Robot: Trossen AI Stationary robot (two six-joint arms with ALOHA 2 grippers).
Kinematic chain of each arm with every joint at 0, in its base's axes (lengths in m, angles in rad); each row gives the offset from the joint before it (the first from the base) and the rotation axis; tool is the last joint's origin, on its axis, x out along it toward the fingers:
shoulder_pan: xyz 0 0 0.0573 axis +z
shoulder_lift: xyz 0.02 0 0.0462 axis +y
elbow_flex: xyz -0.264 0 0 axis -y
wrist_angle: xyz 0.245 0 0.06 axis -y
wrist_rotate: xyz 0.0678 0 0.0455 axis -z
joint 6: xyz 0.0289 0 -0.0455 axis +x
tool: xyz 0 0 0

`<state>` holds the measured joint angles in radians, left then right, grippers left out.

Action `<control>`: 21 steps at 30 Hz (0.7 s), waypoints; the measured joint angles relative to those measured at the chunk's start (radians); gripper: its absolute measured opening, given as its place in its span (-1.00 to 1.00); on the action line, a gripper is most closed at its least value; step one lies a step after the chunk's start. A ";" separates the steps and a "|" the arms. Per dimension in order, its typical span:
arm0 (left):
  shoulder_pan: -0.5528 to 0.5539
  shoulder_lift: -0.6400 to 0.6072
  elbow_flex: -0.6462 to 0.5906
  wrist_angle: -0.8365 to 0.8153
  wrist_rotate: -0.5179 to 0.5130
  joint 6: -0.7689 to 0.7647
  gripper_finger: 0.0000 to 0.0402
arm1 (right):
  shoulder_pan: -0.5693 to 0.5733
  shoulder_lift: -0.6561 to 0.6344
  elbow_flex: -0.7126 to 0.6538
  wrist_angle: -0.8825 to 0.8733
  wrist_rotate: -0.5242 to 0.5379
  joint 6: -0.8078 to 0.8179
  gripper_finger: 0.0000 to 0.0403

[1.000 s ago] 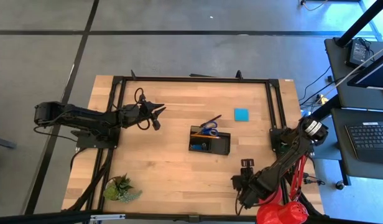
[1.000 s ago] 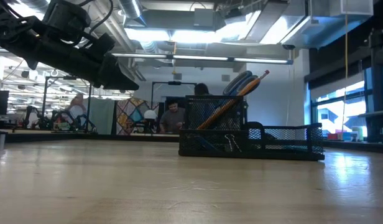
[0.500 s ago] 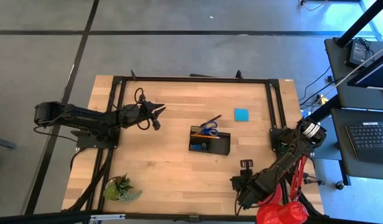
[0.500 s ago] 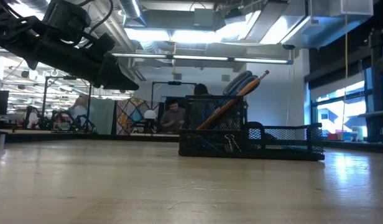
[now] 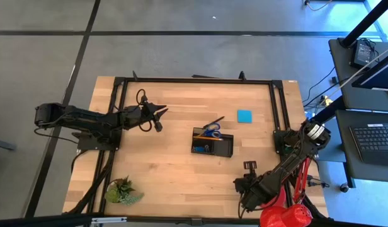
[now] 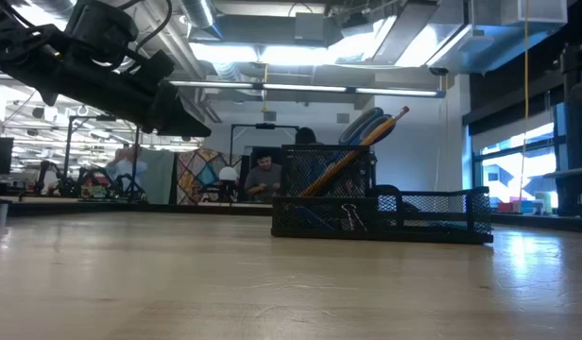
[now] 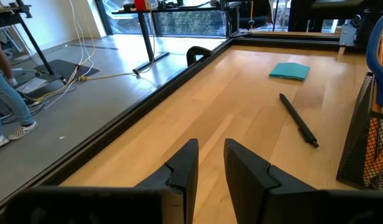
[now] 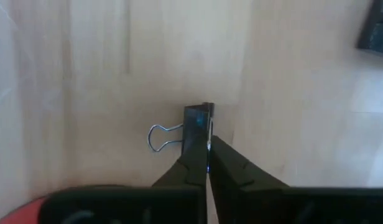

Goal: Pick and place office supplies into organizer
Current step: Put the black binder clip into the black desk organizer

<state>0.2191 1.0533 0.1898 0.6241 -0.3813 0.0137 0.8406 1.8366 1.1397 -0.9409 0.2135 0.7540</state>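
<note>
A wooden table (image 5: 181,164) carries the organizer (image 5: 213,144), blue note pad (image 5: 244,116), black pen (image 7: 298,119), binder clip (image 8: 179,133), and apparently a plant (image 5: 121,190).

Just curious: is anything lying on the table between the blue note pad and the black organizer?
Yes, a black pen lies between note pad and organizer, in the left wrist view.

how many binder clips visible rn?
2. One binder clip pinched in the right tool near the table's front right; another clip inside the organizer. More may be hidden there.

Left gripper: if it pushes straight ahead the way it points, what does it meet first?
Probably the black pen lying on the table, beside the organizer; depth is uncertain. The left gripper holds nothing.
</note>
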 joint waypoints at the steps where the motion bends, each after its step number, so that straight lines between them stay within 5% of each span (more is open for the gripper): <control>1: 0.000 0.000 0.000 0.000 0.000 0.000 -0.64 | 0.000 0.000 0.000 -0.007 0.009 0.000 -0.95; 21: 0.000 0.000 0.000 0.000 0.000 0.000 -0.64 | -0.163 -0.058 -0.001 -0.033 0.284 -0.187 -0.99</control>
<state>0.2192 1.0533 0.1898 0.6241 -0.3813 0.0138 0.6780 1.7782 1.1385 -0.9737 0.4973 0.5674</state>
